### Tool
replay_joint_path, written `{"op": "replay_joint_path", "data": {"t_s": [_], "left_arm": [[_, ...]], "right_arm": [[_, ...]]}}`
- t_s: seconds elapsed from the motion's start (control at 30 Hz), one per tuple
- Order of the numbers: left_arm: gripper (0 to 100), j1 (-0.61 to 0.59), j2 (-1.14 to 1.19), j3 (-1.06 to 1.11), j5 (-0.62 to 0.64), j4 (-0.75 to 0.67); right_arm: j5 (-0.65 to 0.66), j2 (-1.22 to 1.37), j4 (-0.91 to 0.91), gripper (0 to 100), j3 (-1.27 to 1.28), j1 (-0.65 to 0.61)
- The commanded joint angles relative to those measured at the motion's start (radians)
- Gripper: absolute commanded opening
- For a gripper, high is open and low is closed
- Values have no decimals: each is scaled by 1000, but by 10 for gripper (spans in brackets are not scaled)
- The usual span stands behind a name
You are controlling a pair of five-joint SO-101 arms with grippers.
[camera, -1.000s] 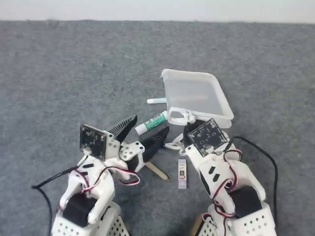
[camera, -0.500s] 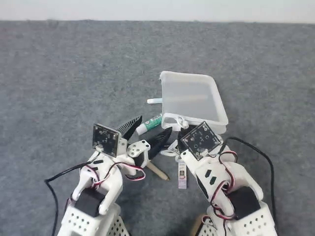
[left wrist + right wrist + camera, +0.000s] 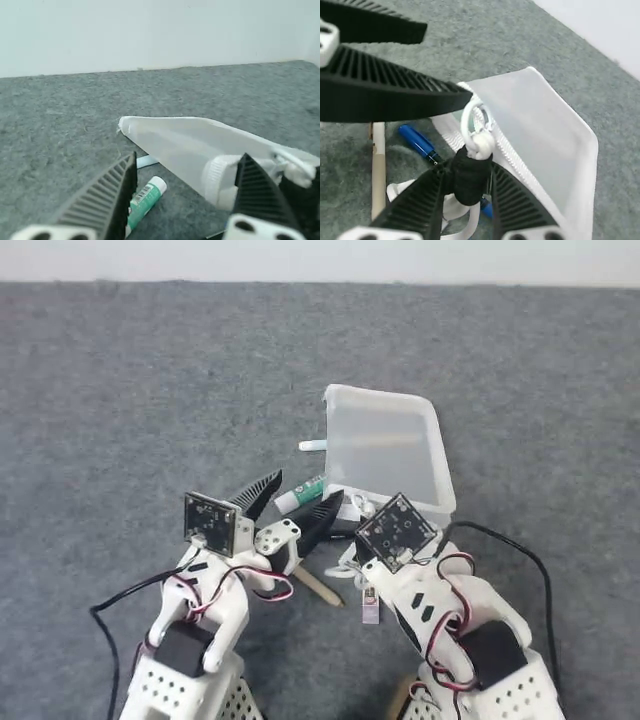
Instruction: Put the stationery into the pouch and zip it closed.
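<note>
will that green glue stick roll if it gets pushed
Probably: the glue stick is a round, smooth tube lying on its side, so a sideways push likely rolls it. The fuzzy grey mat should slow it. It looks rigid, unlikely to bend when gripped.

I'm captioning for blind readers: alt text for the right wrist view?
The right hand grips the zipper pull of a white pouch on grey carpet. The open left hand is close by; a blue pen lies beside the pouch.

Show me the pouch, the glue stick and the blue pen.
pouch [image 3: 385, 445], high view, translucent side
glue stick [image 3: 150, 192], left wrist view, green body
blue pen [image 3: 417, 141], right wrist view, barrel
</note>
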Motion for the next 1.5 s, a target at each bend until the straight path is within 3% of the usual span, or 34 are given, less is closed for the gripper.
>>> {"op": "replay_joint_path", "data": {"t_s": [0.0,0.33,0.6,0.9,1.2,1.33,1.47], "left_arm": [[301,-5,-12,5,-23,-11],[291,-3,-12,5,-87,37],[118,-3,-14,5,-146,34],[21,-14,-17,-2,-150,37],[12,-163,-17,-77,-146,94],[12,-172,-17,-139,-146,203],[12,-181,-17,-153,-149,226]], "right_arm": [[-2,-30,1,7,-80,-7],[-8,-31,1,7,-83,-5],[-3,-160,44,7,-78,-13],[-2,-209,56,7,-68,-4],[-11,-209,31,7,-71,99],[-46,-209,12,7,-69,139],[-54,-209,-2,7,-68,191]]}}
